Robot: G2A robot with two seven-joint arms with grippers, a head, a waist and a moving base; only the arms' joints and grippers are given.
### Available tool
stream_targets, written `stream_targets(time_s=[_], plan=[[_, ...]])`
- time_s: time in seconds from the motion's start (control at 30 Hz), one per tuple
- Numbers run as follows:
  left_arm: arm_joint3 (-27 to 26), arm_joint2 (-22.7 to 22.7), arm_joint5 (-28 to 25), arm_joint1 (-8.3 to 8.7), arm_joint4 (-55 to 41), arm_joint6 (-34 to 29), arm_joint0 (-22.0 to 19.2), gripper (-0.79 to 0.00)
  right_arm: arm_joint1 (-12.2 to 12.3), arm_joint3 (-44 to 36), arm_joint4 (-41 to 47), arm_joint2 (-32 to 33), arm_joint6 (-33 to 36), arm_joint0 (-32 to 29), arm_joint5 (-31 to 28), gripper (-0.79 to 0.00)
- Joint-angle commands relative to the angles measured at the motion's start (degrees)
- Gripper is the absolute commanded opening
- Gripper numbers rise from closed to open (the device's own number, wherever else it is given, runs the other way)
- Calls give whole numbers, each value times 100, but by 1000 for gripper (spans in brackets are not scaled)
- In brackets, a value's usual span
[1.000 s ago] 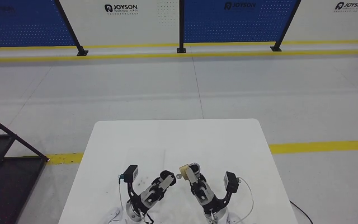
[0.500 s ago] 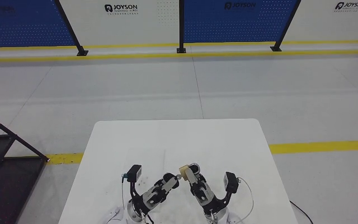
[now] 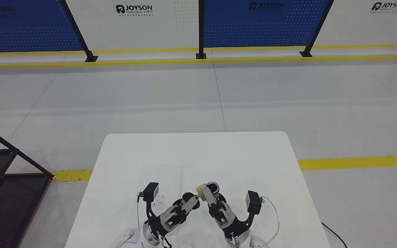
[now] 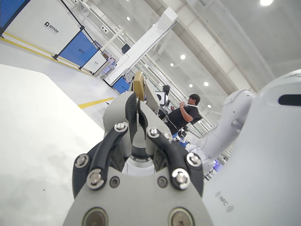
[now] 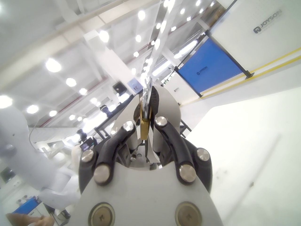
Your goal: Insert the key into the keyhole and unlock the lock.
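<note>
Over the near edge of the table [image 3: 186, 149], the right gripper [image 5: 145, 98] pinches the brass lock [image 5: 143, 125] edge-on. The left gripper [image 4: 137, 104] is pressed together (on the key, I'd guess, though it's too thin to see). Its long axis points at the lock, which sits just ahead to its right, almost touching.

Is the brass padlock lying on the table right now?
No, the brass padlock is clamped between the fingers of the right gripper, held up clear of the white table.
</note>
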Motion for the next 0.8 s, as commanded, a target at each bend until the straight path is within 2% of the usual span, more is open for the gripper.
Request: stream_targets(time_s=[0.0,0.43,0.67,0.77], plan=[[-4,-17,36,-6,89,7,-6,-785,1,1,-2,-2,1,1,2,-785],[-91,-130,166,-66,646,355,64,-785,18,-10,-172,-33,-3,-23,44,-785],[-193,-258,497,-148,1844,1189,176,-785,26,-11,-188,-27,-78,-36,52,-785],[-238,-303,794,-186,2612,1680,213,-785,30,-14,-195,-23,-101,-44,56,-785]])
